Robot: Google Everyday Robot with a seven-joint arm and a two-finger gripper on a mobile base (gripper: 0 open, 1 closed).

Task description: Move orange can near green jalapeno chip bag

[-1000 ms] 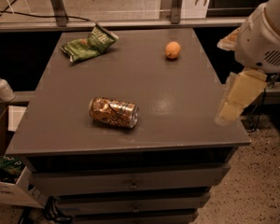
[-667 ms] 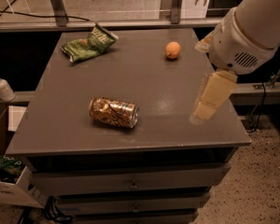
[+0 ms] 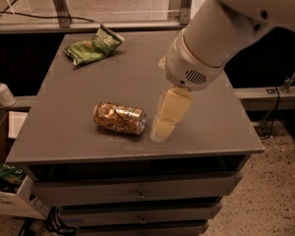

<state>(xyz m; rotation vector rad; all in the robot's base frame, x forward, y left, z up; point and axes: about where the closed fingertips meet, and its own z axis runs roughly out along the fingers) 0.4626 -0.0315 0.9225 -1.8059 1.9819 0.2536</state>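
The orange can [image 3: 119, 117] lies on its side near the front of the grey table [image 3: 64, 107], shiny orange-gold with a silver end facing right. The green jalapeno chip bag [image 3: 94, 45] lies wrinkled at the table's far left corner, well apart from the can. My gripper [image 3: 164, 121] hangs from the white arm just right of the can, its pale yellow finger [image 3: 168, 113] pointing down close to the can's right end. The small orange fruit is hidden behind the arm.
The table stands on a drawer cabinet [image 3: 137, 195]. A white pump bottle [image 3: 0, 90] and a cardboard box [image 3: 5, 181] stand at the left, off the table. A metal railing [image 3: 59, 4] runs behind. Cables lie on the floor at the right.
The arm has swung left across the table, bringing the gripper from the right edge to just beside the can's right end. The can and bag have not moved.
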